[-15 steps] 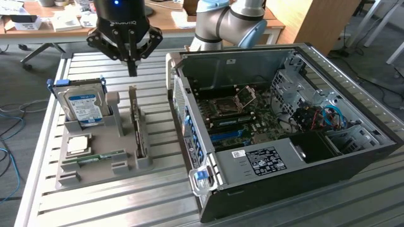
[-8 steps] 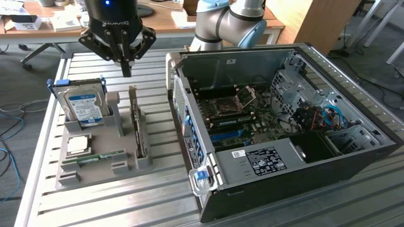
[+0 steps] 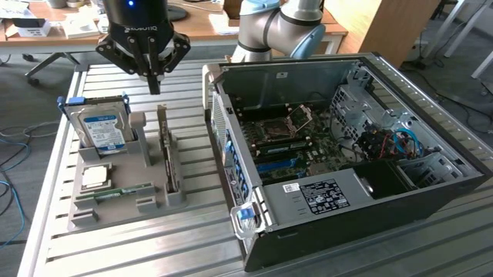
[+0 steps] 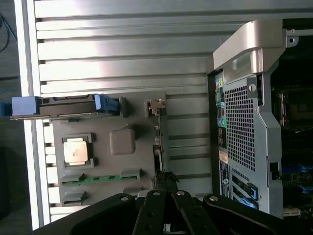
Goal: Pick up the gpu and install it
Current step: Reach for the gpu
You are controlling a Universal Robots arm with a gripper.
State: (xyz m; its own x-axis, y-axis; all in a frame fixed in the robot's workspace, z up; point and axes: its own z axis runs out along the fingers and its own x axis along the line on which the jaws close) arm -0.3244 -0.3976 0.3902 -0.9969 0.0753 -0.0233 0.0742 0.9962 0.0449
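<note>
Over the grey parts holder (image 3: 115, 216), we see the gripper (image 3: 154, 86) hanging with its fingers clenched into a single point and nothing caught between them. Below it, clearly apart from the fingertips, the gpu (image 3: 165, 147) stands on its long edge in a narrow slot of the holder, a thin dark card running away from the exterior camera. In that view the gripper sits above the card's farther end, though we cannot tell how far along the card it truly hangs.

From the wrist view we look down past the closed gripper (image 4: 165, 182) onto the gpu (image 4: 157, 142), seen edge-on as a thin dark line, and the fingertips fall in line with it.

On the exterior view's left of the gpu, a hard drive (image 3: 104, 130) with a blue and white label stands upright in its own cradle. Nearer the camera a processor chip (image 3: 96, 176) lies flat in a square recess, with a green memory stick (image 3: 115, 192) in a slot just beside it. On the exterior view's right of the holder, the open computer case (image 3: 324, 236) lies on its side on the slatted metal table (image 3: 154, 254), its motherboard (image 3: 301, 144) exposed
</note>
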